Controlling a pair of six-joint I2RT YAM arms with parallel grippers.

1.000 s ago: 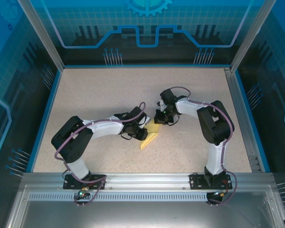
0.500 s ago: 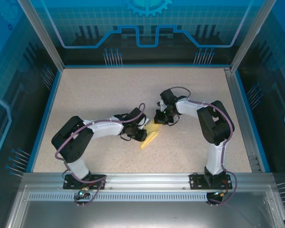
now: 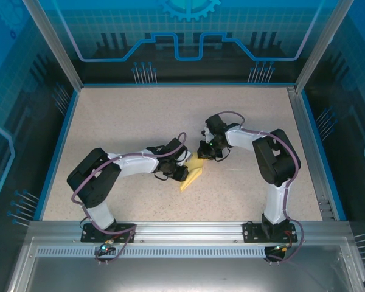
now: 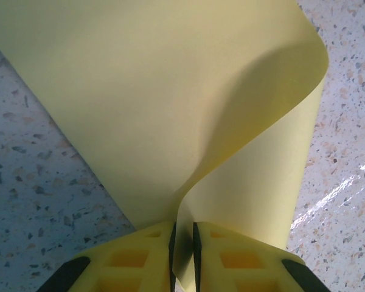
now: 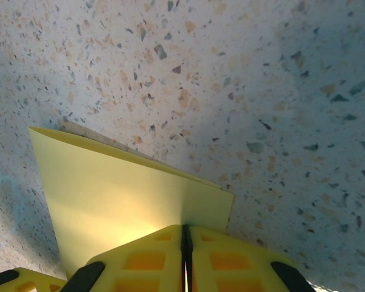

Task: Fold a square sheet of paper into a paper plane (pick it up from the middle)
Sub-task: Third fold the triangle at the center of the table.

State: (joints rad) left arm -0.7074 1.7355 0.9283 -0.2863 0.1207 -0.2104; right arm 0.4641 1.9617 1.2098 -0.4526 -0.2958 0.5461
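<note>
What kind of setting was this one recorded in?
Probably a purpose-built robot lab cell: a speckled table walled by blue printed panels, aluminium frame posts, and two arms bolted to a metal rail at its near edge.

Left wrist view's top edge crops the paper.
</note>
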